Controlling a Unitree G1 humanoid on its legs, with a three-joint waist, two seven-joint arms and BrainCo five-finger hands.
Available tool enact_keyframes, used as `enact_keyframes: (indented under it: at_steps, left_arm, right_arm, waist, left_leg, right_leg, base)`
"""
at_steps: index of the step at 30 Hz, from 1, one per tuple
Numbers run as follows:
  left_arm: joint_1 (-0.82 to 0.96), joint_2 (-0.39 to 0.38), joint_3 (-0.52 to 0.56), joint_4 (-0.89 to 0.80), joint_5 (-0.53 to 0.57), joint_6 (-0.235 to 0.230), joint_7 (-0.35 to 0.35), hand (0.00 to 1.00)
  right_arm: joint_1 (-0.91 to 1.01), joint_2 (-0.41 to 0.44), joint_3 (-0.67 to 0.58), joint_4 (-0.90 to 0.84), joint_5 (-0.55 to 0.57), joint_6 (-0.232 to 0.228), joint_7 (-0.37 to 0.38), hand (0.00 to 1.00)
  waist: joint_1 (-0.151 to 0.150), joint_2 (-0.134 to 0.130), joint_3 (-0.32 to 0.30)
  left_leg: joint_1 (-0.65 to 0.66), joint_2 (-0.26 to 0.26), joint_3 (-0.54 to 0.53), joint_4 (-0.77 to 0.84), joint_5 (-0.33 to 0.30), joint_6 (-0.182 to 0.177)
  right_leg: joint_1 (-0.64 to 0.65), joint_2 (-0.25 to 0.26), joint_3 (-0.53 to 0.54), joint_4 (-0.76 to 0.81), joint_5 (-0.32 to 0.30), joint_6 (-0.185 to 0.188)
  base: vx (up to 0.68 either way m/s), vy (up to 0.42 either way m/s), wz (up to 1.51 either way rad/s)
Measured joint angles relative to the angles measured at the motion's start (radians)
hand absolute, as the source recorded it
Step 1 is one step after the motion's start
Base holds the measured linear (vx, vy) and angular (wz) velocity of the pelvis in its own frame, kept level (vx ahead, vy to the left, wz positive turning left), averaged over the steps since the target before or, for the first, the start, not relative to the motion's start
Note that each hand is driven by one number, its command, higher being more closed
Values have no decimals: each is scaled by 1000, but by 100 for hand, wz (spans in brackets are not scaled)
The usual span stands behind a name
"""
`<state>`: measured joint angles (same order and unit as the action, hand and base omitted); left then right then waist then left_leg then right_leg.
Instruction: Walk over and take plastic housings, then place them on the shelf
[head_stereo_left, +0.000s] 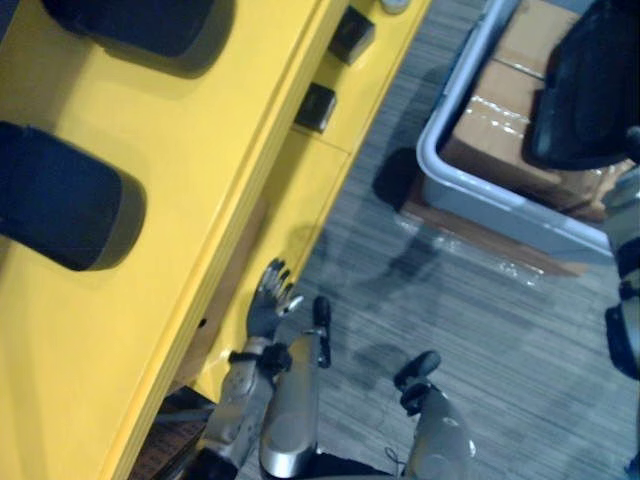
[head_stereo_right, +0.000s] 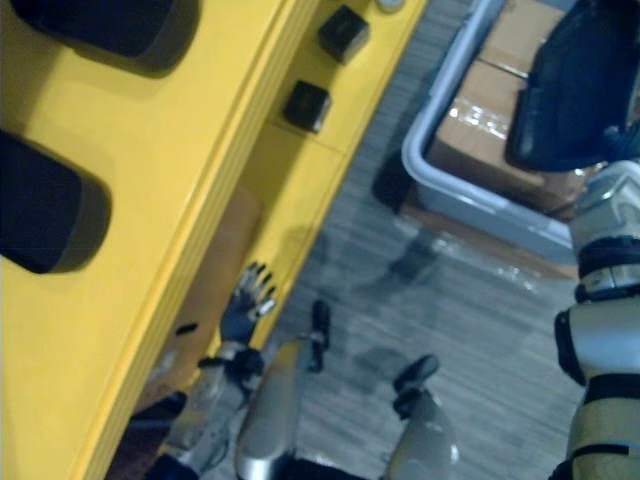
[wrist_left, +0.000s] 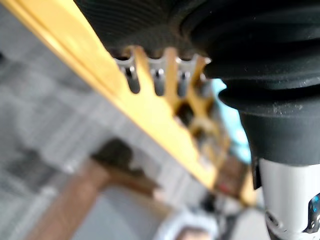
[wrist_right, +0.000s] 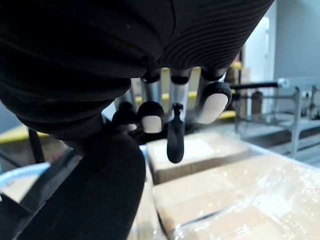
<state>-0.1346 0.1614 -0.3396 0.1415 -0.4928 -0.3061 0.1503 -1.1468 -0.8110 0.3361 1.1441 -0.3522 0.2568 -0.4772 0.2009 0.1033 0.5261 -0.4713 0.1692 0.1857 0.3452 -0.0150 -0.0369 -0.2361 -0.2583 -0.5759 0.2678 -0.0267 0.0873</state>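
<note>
Grip check: right hand (wrist_right: 172, 95) looks curled round a dark housing (head_stereo_left: 590, 80) over the grey bin (head_stereo_left: 500, 197). The left hand (head_stereo_left: 268, 305) hangs loose-fingered and empty beside the yellow shelf (head_stereo_left: 200, 150) front edge. I should carry the housing level and set it beside the stored housings (head_stereo_left: 60, 195).

Far right, a grey bin (head_stereo_left: 520, 215) with a pale rim, set at a slant. Inside, brown cardboard boxes (head_stereo_left: 495, 125) packed side by side under shiny clear wrap. Under the bin, a brown wooden board (head_stereo_left: 470, 238) poking out along the near edge. Grey striped carpet (head_stereo_left: 500, 380) all round, near to far. Beyond the boxes, a grey metal frame (wrist_right: 285, 110).
</note>
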Motion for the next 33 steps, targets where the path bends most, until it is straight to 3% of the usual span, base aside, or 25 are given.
enact_keyframes:
  at_steps: [2, 7, 16, 22, 28, 33]
  left_arm:
    - [-100, 1, -8, 18, 4, 1, 18, 0]
    - [-356, -3, -19, 108, -7, 13, 72, 0]
    - [-505, -52, 8, 243, -53, 48, 158, 0]
    - [-574, -62, 29, 293, -90, 53, 197, 0]
    - [-608, -71, 54, 324, -91, 52, 203, 0]
    - [-587, -93, 46, 324, -100, 51, 202, 0]
  right_arm:
    - [-3, 27, 0, 0, 1, -6, -27, 100]
    - [-40, 104, -2, -41, 2, -22, -131, 100]
    - [-58, 189, -23, -139, -20, -35, -223, 100]
    - [-76, 230, -23, -156, -22, -36, -235, 100]
    - [-88, 244, -26, -124, 57, 56, -155, 100]
    - [-101, 244, -49, -61, 137, 68, -168, 100]
  waist:
    - [-3, -18, -1]
    - [-52, -50, -2]
    - [-103, -79, -2]
    - [-126, -85, -1]
    - [-132, -90, -1]
    - [-122, -90, -1]
  left_leg:
    - [0, 13, 16, -18, 15, -5]
    - [-3, 30, 43, -51, 46, -8]
    - [-4, 48, 85, -63, 63, -10]
    - [-9, 48, 102, -75, 74, -7]
    - [-33, 45, 98, -82, 86, -2]
    - [-36, 26, 96, -112, 105, 2]
  right_leg:
    - [-16, 13, 9, -8, 13, -13]
    - [-47, 38, 40, -40, 43, -26]
    - [-78, 70, 84, -62, 75, -42]
    - [-99, 73, 108, -77, 97, -45]
    - [-119, 75, 106, -87, 108, -44]
    - [-133, 63, 103, -87, 111, -41]
  base:
    - [-71, -46, -24]
    - [-78, -16, -20]
    - [-29, 4, -15]
    - [-9, 28, -10]
    - [-3, 18, 1]
    - [9, 23, 6]
